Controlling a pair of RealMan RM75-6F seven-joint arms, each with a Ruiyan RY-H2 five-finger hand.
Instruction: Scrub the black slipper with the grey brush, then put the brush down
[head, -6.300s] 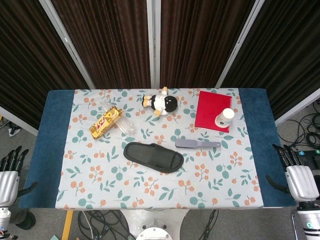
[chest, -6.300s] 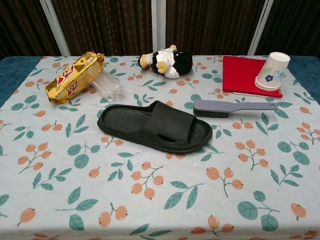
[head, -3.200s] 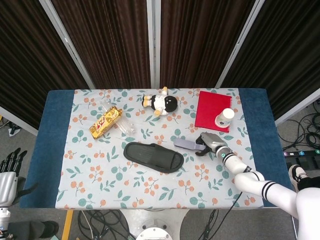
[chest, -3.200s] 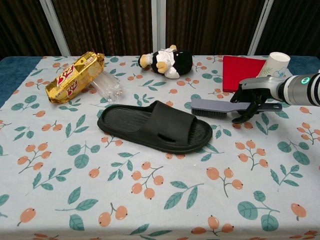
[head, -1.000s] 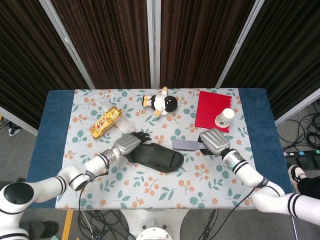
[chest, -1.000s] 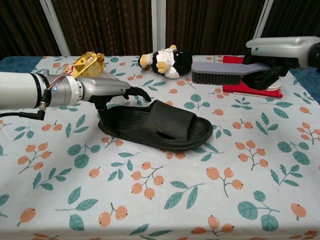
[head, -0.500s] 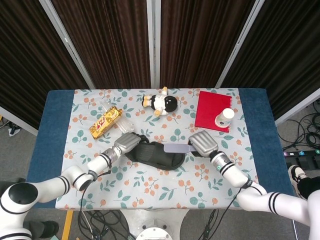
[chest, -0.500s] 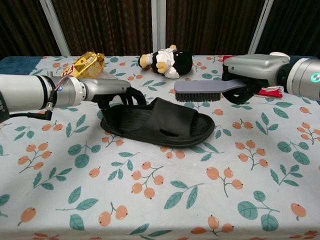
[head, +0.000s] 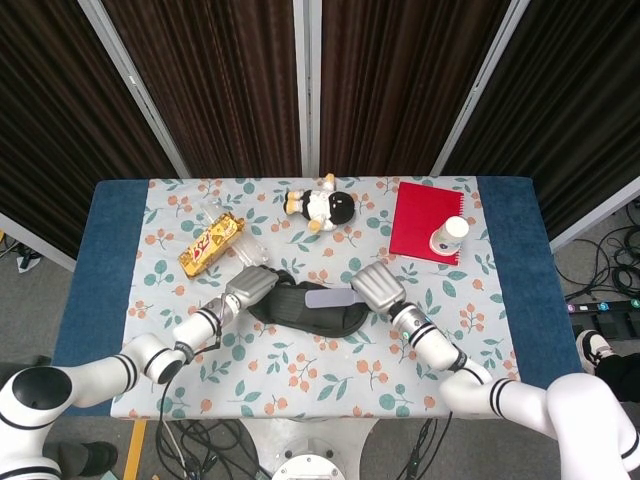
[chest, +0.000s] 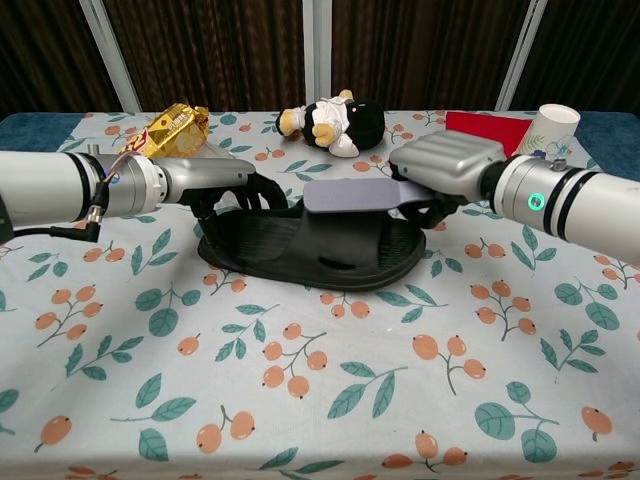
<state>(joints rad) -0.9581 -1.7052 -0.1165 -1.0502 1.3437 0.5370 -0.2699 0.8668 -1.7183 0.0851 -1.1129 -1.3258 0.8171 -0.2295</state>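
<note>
The black slipper (chest: 270, 245) (head: 287, 312) lies on the floral tablecloth in the middle of the table. My left hand (chest: 215, 187) (head: 250, 286) grips its heel end, fingers curled over the rim. My right hand (chest: 445, 170) (head: 375, 284) holds the grey brush (chest: 352, 195) (head: 327, 298) by its handle. The brush head is down over the slipper's strap; its bristles are hidden under its flat back.
A plush toy (chest: 335, 122) lies behind the slipper. A red notebook (head: 425, 220) with a paper cup (chest: 552, 128) on it sits at the back right. A gold snack packet (chest: 165, 130) lies at the back left, clear plastic beside it.
My right hand has carried the brush left and down, from above the slipper's toe end onto its strap. The left hand keeps its hold on the heel.
</note>
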